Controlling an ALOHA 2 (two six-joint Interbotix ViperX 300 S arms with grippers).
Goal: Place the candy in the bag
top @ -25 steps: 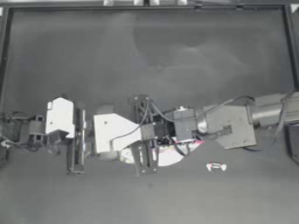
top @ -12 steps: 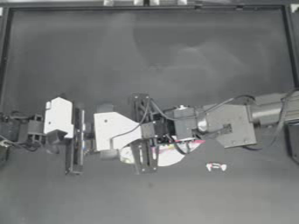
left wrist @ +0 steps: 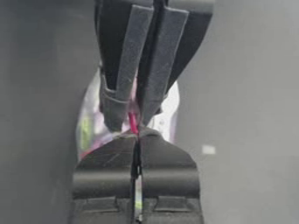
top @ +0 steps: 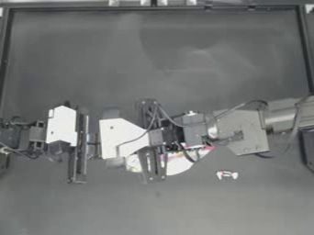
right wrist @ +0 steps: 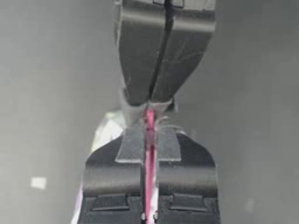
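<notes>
The bag (top: 178, 164) is a clear pouch with a pink top strip, held up at the table's middle. My left gripper (top: 160, 139) and right gripper (top: 176, 137) meet tip to tip there, both shut on that strip. In the left wrist view my left gripper (left wrist: 137, 142) pinches the pink edge, and the bag (left wrist: 88, 127) bulges beside the right arm's fingers (left wrist: 125, 83). The right wrist view shows my right gripper (right wrist: 149, 131) clamped on the strip of the bag (right wrist: 108, 131). The candy (top: 226, 174), small and white with red marks, lies on the table to the right of the bag, apart from both grippers.
The dark table (top: 159, 59) has a raised rim (top: 153, 8) along the back and sides. Both arms stretch across the middle band. A dark block (top: 308, 147) sits at the right edge.
</notes>
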